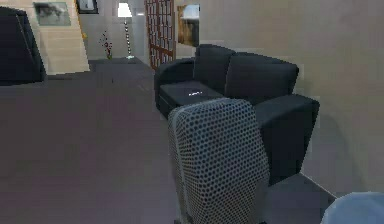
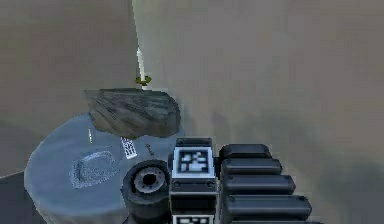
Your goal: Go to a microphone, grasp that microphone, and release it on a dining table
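white small striped object (image 2: 131, 148) lies on the round grey table (image 2: 50, 162).

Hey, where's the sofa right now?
The dark sofa sits right of the forward view's middle, against the beige wall, just beyond the grey mesh-backed chair.

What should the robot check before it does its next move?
1. Gripper in sight: ok. The gripper shows by the round table.
2. Holding something: cannot tell. Its far end cannot be made out.
3. Microphone found: cannot tell. The table bears a grey lump, a small white flat thing and a clear dish; none plainly looks like a microphone.
4. Way ahead free: not ok. A mesh chair back stands close in front, with a dark sofa beyond it.
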Available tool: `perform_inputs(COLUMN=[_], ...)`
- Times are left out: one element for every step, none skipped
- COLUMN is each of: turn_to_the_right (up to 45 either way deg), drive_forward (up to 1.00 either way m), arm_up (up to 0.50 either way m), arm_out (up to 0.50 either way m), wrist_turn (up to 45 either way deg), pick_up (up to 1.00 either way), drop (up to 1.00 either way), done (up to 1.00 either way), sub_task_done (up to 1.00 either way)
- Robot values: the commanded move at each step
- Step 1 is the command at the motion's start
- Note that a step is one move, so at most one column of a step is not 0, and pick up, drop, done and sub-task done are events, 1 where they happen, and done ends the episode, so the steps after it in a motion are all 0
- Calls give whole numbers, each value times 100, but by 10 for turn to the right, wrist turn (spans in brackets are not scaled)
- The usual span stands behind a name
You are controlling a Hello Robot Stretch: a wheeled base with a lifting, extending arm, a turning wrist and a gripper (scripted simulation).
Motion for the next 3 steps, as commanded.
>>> perform_inputs(turn_to_the_right=[0, 0, 0], drive_forward=[0, 0, 0], arm_up=[0, 0, -30], arm_out=[48, 0, 0], wrist_turn=[0, 390, 0], pick_up=[0, 0, 0], drop=[0, 0, 0], done=[0, 0, 0], sub_task_done=[0, 0, 0])
